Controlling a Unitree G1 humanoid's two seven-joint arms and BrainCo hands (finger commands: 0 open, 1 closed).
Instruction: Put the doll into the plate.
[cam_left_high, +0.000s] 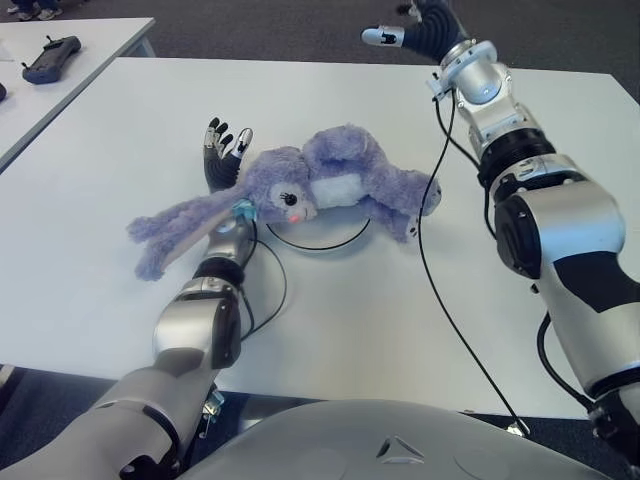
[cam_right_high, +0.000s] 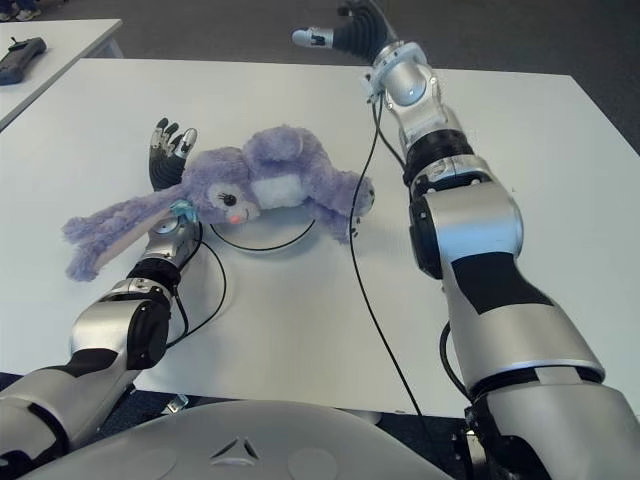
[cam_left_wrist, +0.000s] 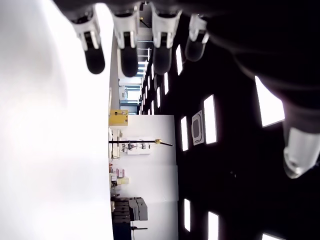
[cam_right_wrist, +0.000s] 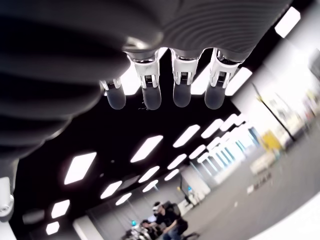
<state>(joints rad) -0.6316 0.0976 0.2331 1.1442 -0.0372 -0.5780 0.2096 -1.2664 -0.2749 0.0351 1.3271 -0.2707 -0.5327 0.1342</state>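
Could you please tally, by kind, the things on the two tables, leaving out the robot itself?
Doll: 1, purple, lying across the plate
Plate: 1, white, mostly covered by the doll
Controller: 1, dark, on the side table
Total: 3

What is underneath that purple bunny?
A white plate lies under the doll; only its near rim shows, and the rest is covered. One long ear drapes over the left hand's wrist. The right hand is raised at the table's far edge.
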